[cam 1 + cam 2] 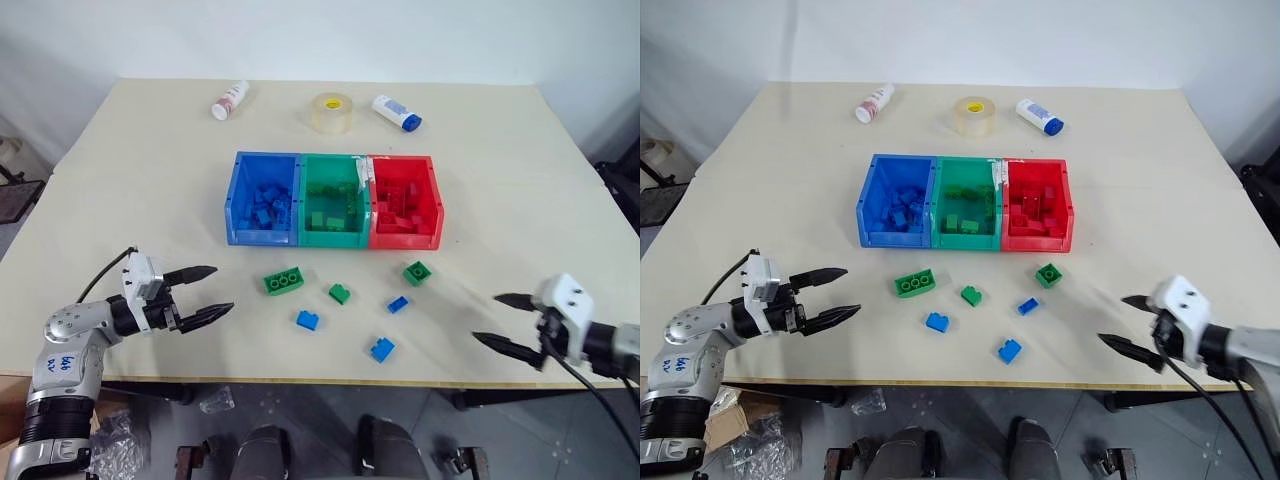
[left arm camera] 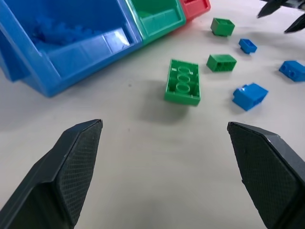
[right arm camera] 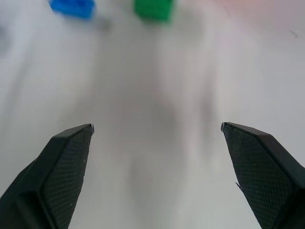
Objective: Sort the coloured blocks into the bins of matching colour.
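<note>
Three joined bins stand mid-table: blue (image 1: pixel 262 236), green (image 1: pixel 334 238) and red (image 1: pixel 405 237), each with bricks of its own colour inside. In front of them several loose blocks lie on the table: a long green one (image 1: pixel 283 281), two small green ones (image 1: pixel 339 293) (image 1: pixel 417 272), and three blue ones (image 1: pixel 308 320) (image 1: pixel 398 304) (image 1: pixel 381 349). My left gripper (image 1: pixel 223 288) hovers open at the near left, pointing toward the long green block (image 2: pixel 182 81). At the near right my right gripper (image 1: pixel 486 317) is open and empty, pointing toward the blocks.
Two small white bottles (image 1: pixel 230 100) (image 1: pixel 397 112) and a tape roll (image 1: pixel 333 113) lie at the far side of the table. The table's front edge (image 1: pixel 330 381) runs just below both grippers. Bare tabletop lies on either side of the bins.
</note>
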### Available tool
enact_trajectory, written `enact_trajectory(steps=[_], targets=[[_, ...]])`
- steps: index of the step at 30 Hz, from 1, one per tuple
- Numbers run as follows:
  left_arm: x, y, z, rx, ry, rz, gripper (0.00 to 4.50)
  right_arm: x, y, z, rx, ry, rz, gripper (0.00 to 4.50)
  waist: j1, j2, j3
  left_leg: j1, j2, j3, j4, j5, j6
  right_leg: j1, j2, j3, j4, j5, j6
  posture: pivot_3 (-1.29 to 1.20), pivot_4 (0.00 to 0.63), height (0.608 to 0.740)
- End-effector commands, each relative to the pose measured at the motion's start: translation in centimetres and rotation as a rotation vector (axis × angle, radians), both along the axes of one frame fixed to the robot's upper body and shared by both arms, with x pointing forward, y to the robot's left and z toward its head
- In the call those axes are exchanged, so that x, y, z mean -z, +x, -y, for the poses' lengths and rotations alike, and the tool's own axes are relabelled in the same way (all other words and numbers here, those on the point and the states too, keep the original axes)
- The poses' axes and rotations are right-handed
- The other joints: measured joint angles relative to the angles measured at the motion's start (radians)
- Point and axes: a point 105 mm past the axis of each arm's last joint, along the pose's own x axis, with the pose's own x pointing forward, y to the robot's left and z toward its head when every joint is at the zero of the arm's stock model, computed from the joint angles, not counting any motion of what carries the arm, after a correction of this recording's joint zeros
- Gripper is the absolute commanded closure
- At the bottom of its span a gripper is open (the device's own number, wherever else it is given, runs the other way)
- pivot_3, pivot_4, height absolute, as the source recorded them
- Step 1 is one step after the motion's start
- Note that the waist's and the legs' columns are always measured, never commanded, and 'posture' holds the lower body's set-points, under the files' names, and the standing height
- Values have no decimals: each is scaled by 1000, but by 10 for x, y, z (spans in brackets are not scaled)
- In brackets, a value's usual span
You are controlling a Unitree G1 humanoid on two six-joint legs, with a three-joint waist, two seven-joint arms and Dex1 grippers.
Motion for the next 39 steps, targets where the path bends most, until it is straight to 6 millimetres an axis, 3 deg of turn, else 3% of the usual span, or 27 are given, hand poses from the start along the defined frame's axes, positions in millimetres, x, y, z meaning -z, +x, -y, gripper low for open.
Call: enact_trajectory(steps=[1,6,9,14,20,27,31,37,39], targets=[[-6,-5,2,25,-23,45,32,-23,-5,-4,-24,-7,58,0,-6,0,0,0,0,0,1,0,0,0,0,0,-1,0,0,0,150,740],[-3,-11,9,62,-36,46,32,-25,0,-28,-88,22,50,0,-15,0,0,1,1,0,3,0,0,0,0,2,0,0,-1,0,150,740],[-3,-13,12,74,-52,51,32,-22,9,-62,-193,64,6,0,-16,0,0,1,1,0,3,0,0,0,0,1,1,0,-1,0,150,740],[-1,-17,15,65,-64,54,32,-11,28,-101,-324,82,-36,0,-16,0,0,0,1,-1,5,-1,1,0,0,1,2,0,-1,0,150,740],[0,-21,20,46,-81,64,32,4,45,-125,-427,44,-59,0,-7,0,0,-2,1,-1,8,-3,2,0,0,1,4,0,0,0,150,740],[5,-32,21,28,-86,64,32,12,62,-135,-472,9,-61,0,-7,0,0,-2,1,-1,8,-3,2,0,0,0,5,0,0,0,150,740],[6,-36,22,24,-87,63,0,17,63,-136,-490,-7,-82,891,-8,0,0,-2,1,-1,8,-3,2,0,0,0,5,0,0,0,150,740],[6,-37,22,23,-86,65,0,11,68,-140,-479,12,-38,2977,-7,0,0,-2,1,-1,8,-3,1,0,0,0,5,0,0,0,150,740],[6,-36,22,26,-85,66,0,9,69,-142,-482,15,-27,3127,-8,0,0,-2,1,-1,8,-3,1,0,0,0,5,0,0,0,150,740]])
